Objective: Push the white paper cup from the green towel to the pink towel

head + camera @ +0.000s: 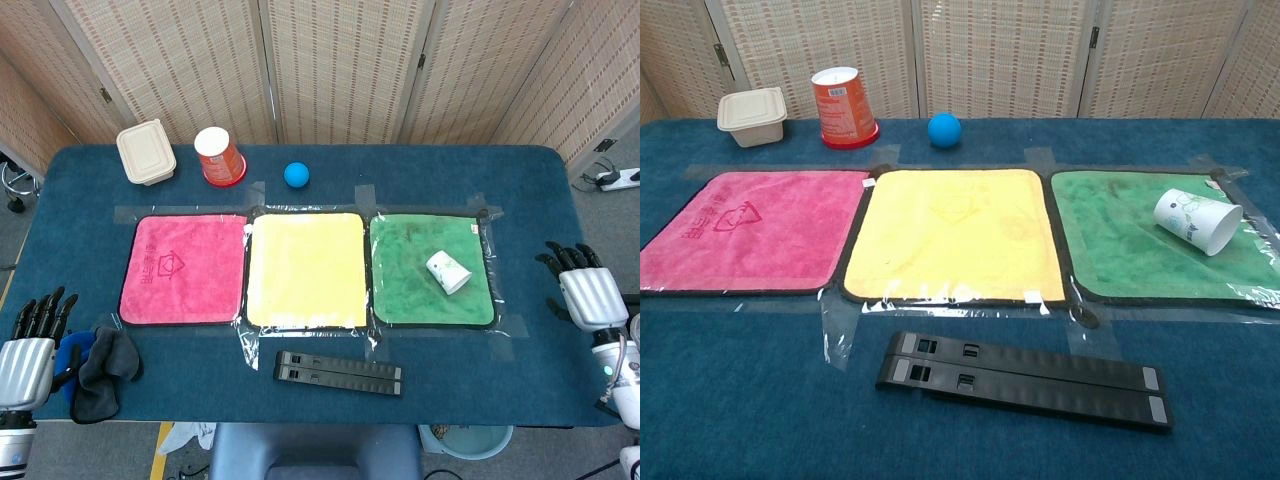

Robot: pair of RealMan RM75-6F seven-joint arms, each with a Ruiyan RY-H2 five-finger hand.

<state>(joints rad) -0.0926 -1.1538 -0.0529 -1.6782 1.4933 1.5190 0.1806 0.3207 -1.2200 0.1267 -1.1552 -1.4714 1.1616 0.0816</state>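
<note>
Both hands partly cropped, white paper cup toppled on green towel

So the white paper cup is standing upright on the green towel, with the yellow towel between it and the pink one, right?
Not quite. The white paper cup is lying on its side on the green towel, not standing upright; the chest view shows this most clearly. The rest holds: the yellow towel does lie between the green towel and the pink towel.
</note>
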